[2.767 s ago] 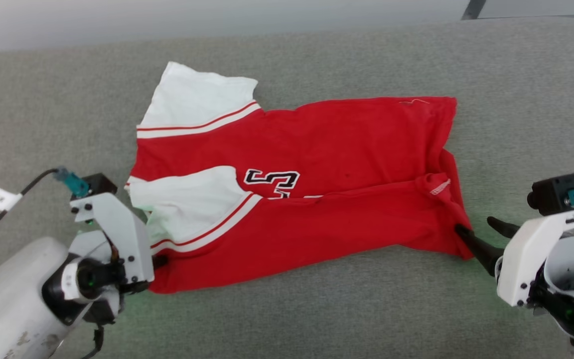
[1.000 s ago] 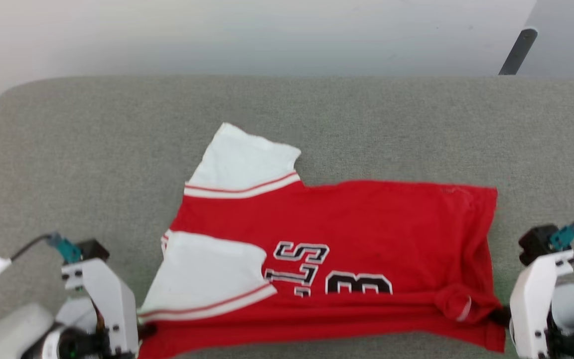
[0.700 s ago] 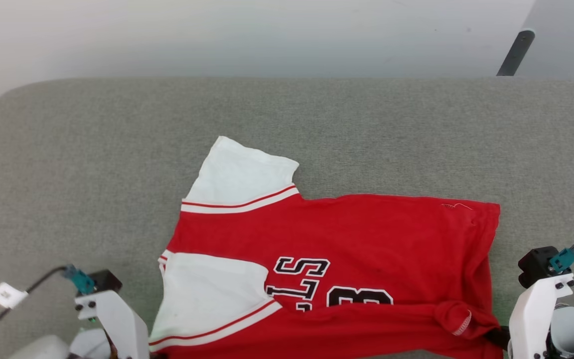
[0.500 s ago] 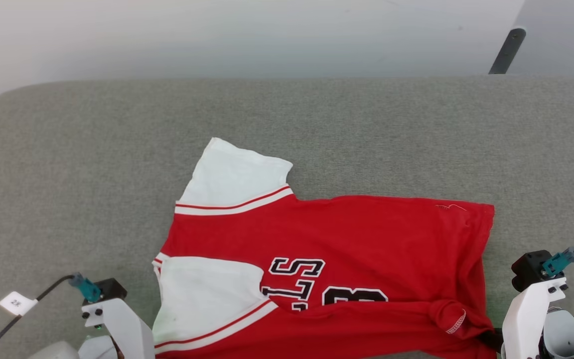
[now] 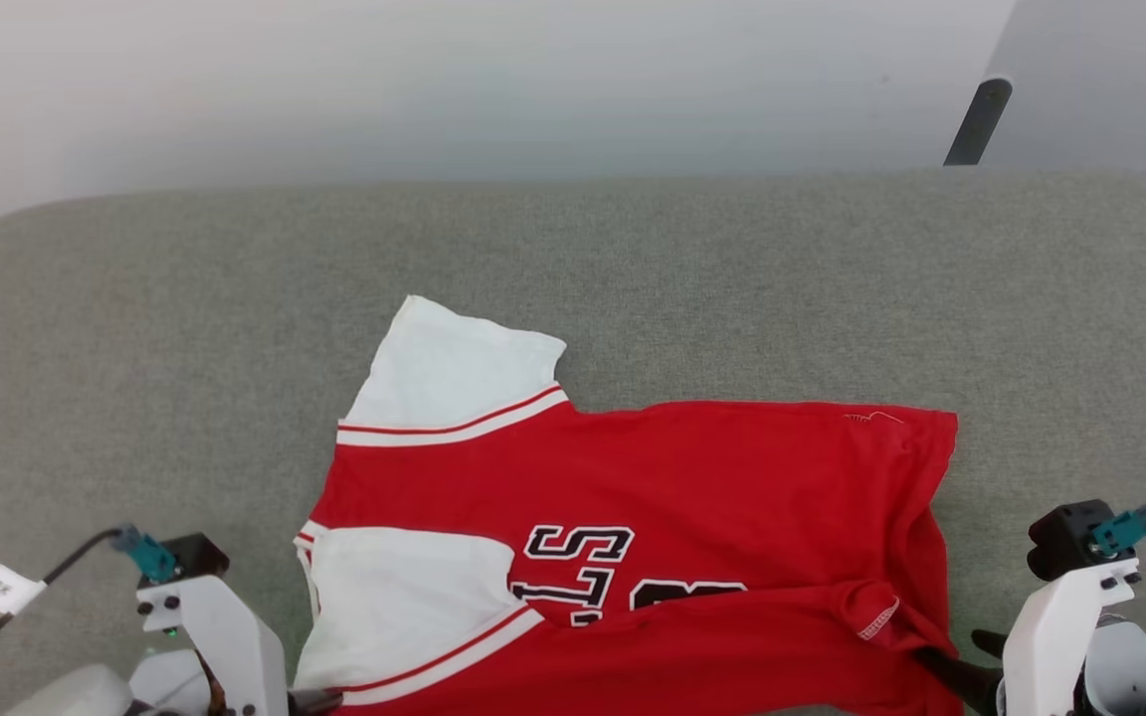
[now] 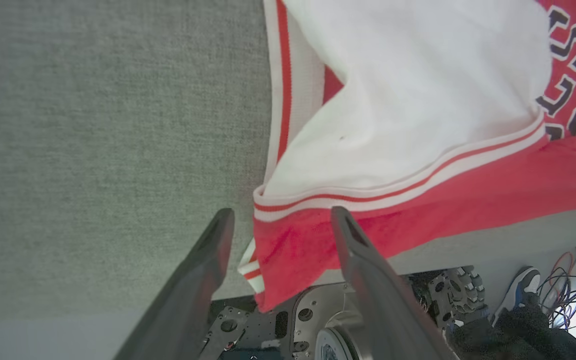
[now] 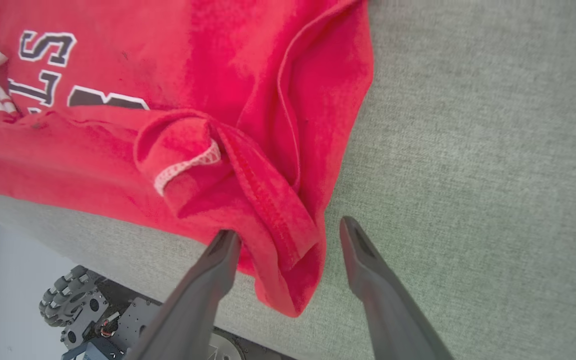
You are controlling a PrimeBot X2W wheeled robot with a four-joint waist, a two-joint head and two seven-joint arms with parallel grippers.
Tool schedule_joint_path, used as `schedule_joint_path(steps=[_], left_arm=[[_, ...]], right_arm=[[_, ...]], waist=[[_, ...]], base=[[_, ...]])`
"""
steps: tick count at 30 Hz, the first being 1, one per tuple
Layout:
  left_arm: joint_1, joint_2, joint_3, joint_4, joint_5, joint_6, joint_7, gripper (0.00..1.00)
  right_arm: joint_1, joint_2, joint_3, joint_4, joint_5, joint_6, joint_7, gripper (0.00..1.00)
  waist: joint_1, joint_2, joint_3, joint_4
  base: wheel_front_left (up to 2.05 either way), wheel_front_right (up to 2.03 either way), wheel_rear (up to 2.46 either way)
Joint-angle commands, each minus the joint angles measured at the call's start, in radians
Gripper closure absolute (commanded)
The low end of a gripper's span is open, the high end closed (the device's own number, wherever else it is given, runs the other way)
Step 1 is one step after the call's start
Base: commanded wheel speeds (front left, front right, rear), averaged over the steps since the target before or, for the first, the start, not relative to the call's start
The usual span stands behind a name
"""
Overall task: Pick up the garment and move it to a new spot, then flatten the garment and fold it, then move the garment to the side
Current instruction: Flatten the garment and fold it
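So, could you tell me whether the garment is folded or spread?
Partly folded: the garment has its near edge and one sleeve doubled over its front.

Grey fabric bench (image 5: 135,328), red garment (image 5: 732,477) at its near edge

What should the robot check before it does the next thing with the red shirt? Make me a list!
1. Left gripper open: ok.
2. Right gripper open: ok.
3. Grippers clear of the shirt: not ok, a corner sits inside each.
4. Shirt flat: not ok, the hem is bunched by the right gripper.
5. Whole shirt on the table: not ok, the left near corner hangs over its edge.
6. Far sleeve folded in: not ok, it sticks out.
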Motion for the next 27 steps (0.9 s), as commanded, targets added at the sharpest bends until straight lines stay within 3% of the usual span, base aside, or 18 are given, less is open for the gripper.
schedule_joint_path(steps=[1, 10, 17, 27], left_arm=[[-0.01, 0.009, 0.005, -0.008, 0.005, 0.007, 0.002, 0.0], [-0.055, 0.052, 0.057, -0.054, 0.024, -0.005, -0.032, 0.0], [-0.138, 0.059, 0.105, -0.05, 0.091, -0.072, -0.111, 0.0], [-0.28, 0.026, 0.15, 0.06, 0.207, -0.169, -0.232, 0.0]], right_arm=[[0.014, 0.0, -0.009, -0.009, 0.005, -0.001, -0.016, 0.0], [0.035, 0.011, -0.025, -0.087, -0.008, -0.001, -0.166, 0.0], [0.0, 0.014, -0.015, -0.169, -0.06, -0.001, -0.356, 0.0], [-0.048, -0.01, 0.005, -0.23, -0.211, -0.001, -0.738, 0.0]], waist=[[0.0, -0.0001, -0.009, -0.001], [0.0, -0.0001, -0.036, -0.025], [0.0, -0.0001, -0.028, -0.073], [0.0, -0.0001, 0.0, -0.148]], base=[[0.0, 0.0, 0.0], [0.0, 0.0, 0.0], [0.0, 0.0, 0.0], [0.0, 0.0, 0.0]])
